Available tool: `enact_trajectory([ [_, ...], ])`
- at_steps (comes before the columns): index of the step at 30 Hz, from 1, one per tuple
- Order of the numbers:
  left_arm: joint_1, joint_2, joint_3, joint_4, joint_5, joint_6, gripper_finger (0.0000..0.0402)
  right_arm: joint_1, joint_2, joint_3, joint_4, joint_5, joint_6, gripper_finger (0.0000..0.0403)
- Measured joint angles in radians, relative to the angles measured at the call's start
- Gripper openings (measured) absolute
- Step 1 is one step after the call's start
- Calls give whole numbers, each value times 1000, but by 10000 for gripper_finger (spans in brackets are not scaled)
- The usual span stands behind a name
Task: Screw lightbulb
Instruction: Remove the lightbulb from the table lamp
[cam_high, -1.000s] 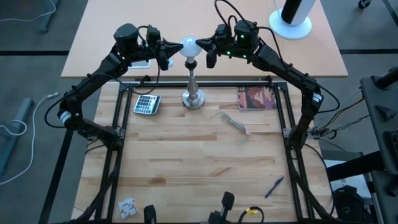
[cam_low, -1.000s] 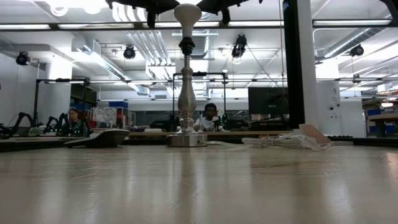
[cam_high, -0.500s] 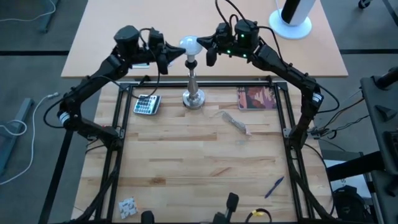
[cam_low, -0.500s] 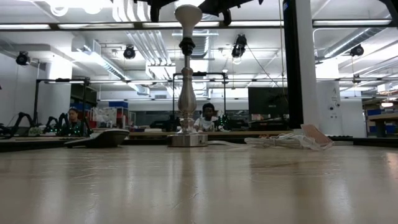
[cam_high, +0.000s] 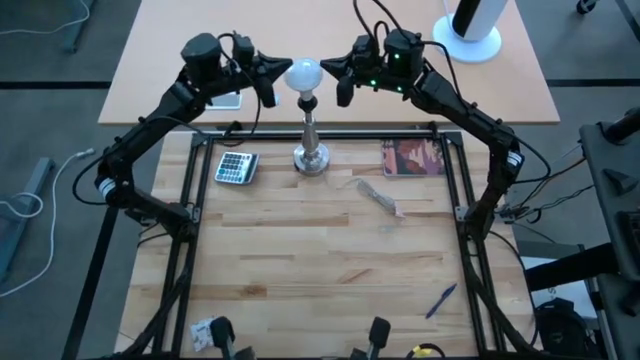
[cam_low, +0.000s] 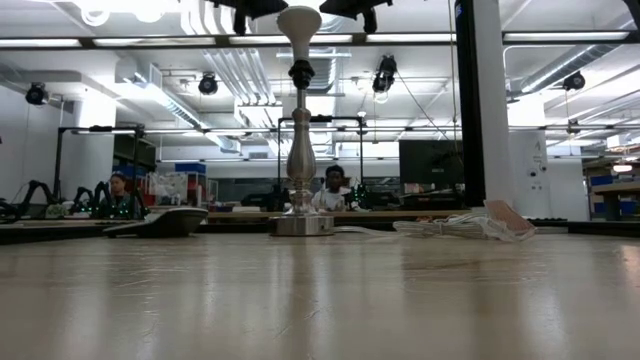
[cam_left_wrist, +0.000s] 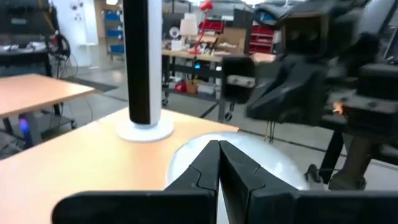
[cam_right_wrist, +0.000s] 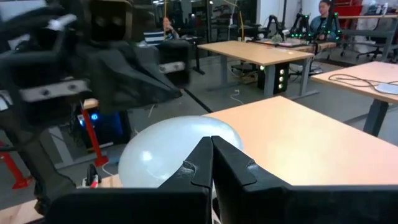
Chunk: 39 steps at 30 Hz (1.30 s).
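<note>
Up top, 2 grippers, jaws shut, flank 1 lightbulb (cam_high: 304, 73) on 1 stand (cam_high: 311, 150).

Grey floor (cam_high: 60, 150) around a tan desk (cam_high: 180, 90); beyond it, more desks (cam_right_wrist: 261, 50), shelves (cam_left_wrist: 115, 25), ceiling light strips (cam_low: 120, 42)

The high camera looks down at a slant on most of the tabletop (cam_high: 330, 260) from well above, taking in both arms and the bulb (cam_high: 304, 73) on its stand (cam_high: 311, 150). The low camera sits at tabletop height, facing level across the wood towards the stand (cam_low: 300, 150) and the room behind, with the bulb (cam_low: 299, 20) at its upper edge. Each wrist camera looks forward along its own closed pincer, very near the bulb (cam_left_wrist: 249, 163) (cam_right_wrist: 168, 149), facing the opposite arm.
</note>
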Motion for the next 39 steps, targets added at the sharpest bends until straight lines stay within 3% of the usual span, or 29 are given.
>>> enact_trajectory([
  [39, -22, 41, 0, 5, 106, -111, 0, -16, 2, -102, 50, 8, -63, 0],
])
